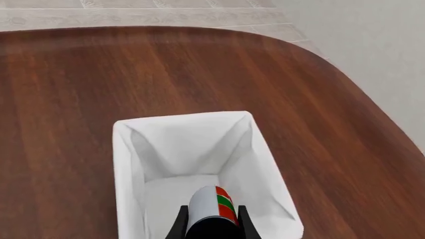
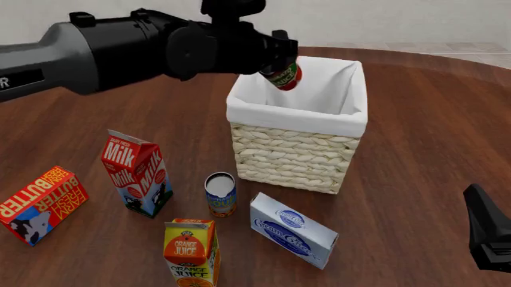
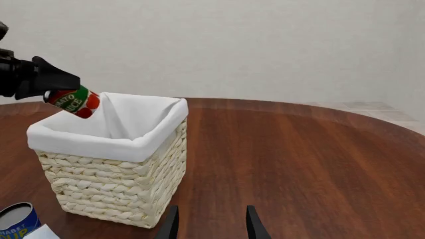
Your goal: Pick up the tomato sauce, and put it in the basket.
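Done: left fingers (image 2: 281,60) clamp tomato sauce (image 2: 283,76) — upper centre, above basket (image 2: 297,152) | Left: release inside | Right fingers (image 3: 211,221) apart, idle

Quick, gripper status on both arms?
Left gripper: closed on the tomato sauce, held tilted over the basket.
Right gripper: open, holding nothing.
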